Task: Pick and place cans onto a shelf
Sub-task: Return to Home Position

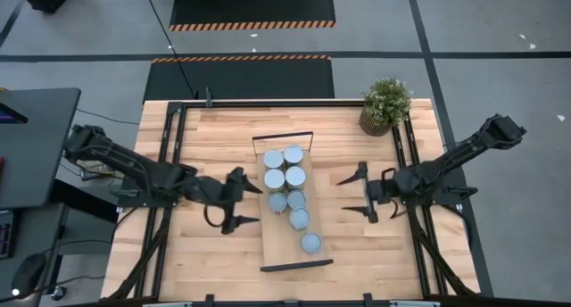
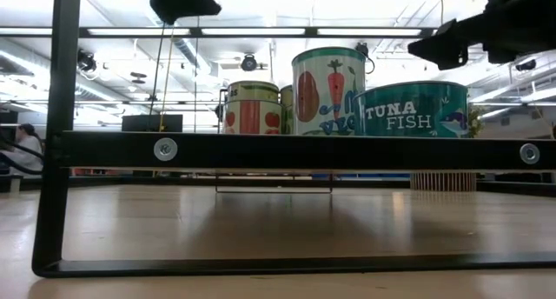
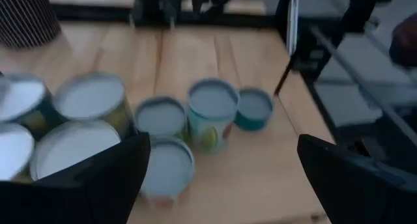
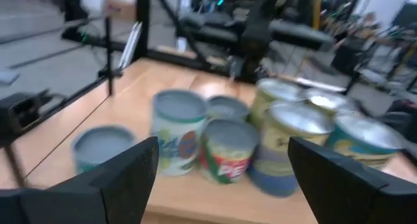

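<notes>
All eight cans (image 1: pixel 295 176) are up on the shelf (image 1: pixel 284 246), the narrow wooden board lying down the middle of the table (image 1: pixel 205 253). There's a tight two-by-two block at the end nearer the potted plant (image 1: pixel 385 104), another pair right behind it, then two singles trailing toward the other end. From table height you look through the shelf's black end frame and see a squat teal tuna can (image 2: pixel 413 108) closest. Beside it is a taller can with a carrot on its label (image 2: pixel 328 90), and a red-and-green labelled can (image 2: pixel 252 106) sits farther back. Out to the sides now: the left gripper (image 1: pixel 260 204) hangs just beside the shelf's left long edge, level with the middle cans, fingers spread wide and holding nothing. The right gripper (image 1: pixel 341 194) faces it from the opposite side, a little off the shelf's right edge. Its fingers are also splayed apart and empty, with the cans between the two.
</notes>
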Controlling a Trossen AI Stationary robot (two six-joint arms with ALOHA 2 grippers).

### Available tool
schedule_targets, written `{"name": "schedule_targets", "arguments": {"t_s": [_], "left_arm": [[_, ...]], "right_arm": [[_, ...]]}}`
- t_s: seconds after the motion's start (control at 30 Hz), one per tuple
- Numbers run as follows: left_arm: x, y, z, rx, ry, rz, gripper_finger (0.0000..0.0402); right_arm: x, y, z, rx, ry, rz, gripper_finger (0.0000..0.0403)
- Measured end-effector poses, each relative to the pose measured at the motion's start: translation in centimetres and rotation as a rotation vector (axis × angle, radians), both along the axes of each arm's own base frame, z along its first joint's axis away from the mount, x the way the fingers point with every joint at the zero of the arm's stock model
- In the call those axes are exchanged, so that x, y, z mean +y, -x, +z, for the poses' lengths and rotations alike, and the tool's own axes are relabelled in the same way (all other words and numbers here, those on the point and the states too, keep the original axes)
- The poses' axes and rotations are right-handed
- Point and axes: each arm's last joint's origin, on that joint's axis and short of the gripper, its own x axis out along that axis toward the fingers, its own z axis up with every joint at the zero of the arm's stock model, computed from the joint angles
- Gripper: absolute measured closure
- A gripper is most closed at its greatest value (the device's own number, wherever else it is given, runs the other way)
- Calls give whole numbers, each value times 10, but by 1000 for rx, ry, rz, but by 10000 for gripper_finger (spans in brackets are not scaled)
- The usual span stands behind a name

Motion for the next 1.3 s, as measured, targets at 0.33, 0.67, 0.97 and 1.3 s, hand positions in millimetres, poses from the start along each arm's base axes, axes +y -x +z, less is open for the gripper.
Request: {"name": "schedule_targets", "arguments": {"t_s": [0.33, 0.67, 0.97, 1.3], "left_arm": [[23, 40, -21, -157, -70, -21, 8], [46, 75, -44, -333, -106, -7, 8], [65, 105, -89, -465, -137, 52, 8], [76, 114, -105, -525, -155, 111, 8]], "right_arm": [[-27, 15, 11, -141, -55, -69, 54], [-52, 27, 25, -247, -69, -147, 54], [-74, 37, 33, -323, -65, -265, 54], [-89, 46, 6, -380, -147, -352, 54]]}}
